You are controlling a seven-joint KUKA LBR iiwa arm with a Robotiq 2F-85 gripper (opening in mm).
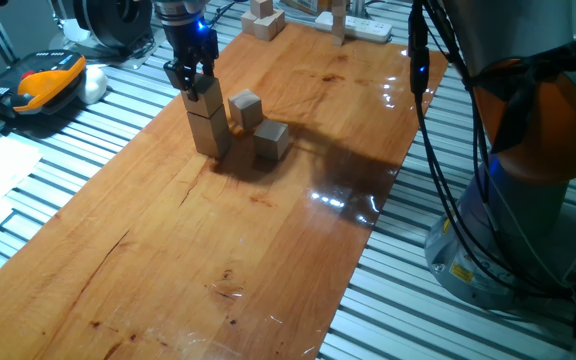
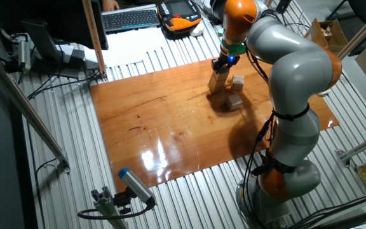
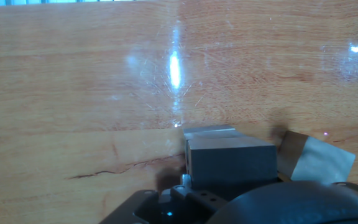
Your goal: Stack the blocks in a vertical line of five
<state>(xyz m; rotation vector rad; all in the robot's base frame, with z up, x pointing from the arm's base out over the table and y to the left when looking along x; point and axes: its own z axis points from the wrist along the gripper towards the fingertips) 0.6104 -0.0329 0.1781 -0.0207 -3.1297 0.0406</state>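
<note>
One fixed view: the gripper (image 1: 192, 80) sits closed around the top block (image 1: 204, 97) of a three-high stack (image 1: 208, 124) on the board (image 1: 148, 250). Two loose blocks (image 1: 245, 108) (image 1: 272, 140) lie just right of it.

Other fixed view: the stack (image 2: 217, 81) stands at the board's far side, loose blocks (image 2: 237, 81) (image 2: 234, 101) beside it.

Hand view: the top block (image 3: 230, 160) fills the lower centre; one loose block (image 3: 316, 160) lies right.

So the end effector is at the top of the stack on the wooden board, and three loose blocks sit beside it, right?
Not quite: only two loose blocks sit beside the stack, as one fixed view shows. The end effector is indeed at its top, on the wooden board.
</note>
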